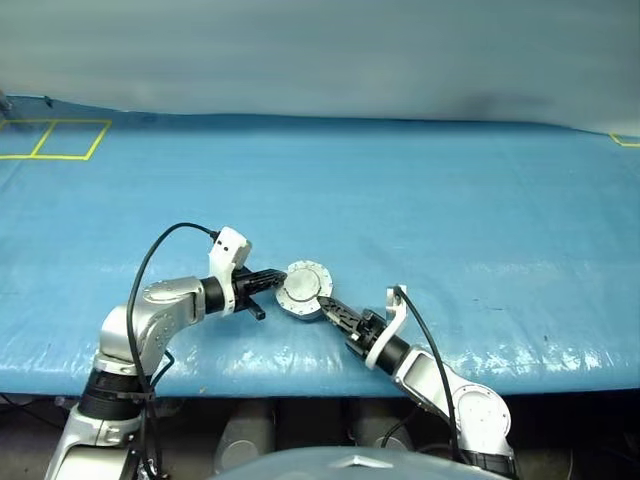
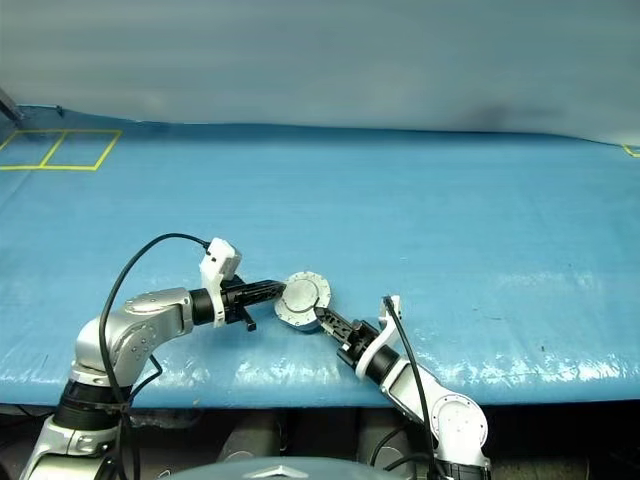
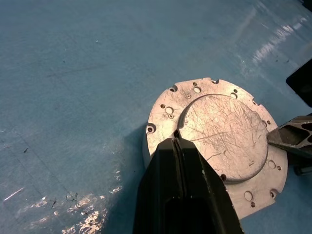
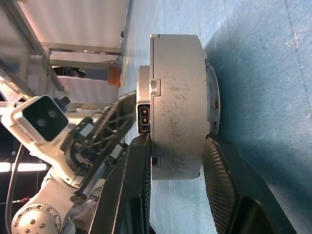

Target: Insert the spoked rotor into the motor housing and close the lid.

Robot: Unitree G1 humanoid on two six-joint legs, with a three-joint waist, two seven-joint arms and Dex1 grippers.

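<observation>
Right gripper (image 4: 175, 165) clamps motor housing (image 4: 178, 102); left gripper (image 3: 178, 142) shut on lid (image 3: 222, 136)

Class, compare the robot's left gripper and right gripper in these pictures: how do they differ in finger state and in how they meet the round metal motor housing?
The left gripper has its fingers pressed shut together, tips resting on the closed lid; the right gripper has its fingers apart, clamped on the motor housing from both sides. The left gripper comes in from the housing's left side, the right gripper from the near right. Both have two black fingers and meet at the same assembly.

No readable text, label, brand, number or sign appears on anything here.
</observation>
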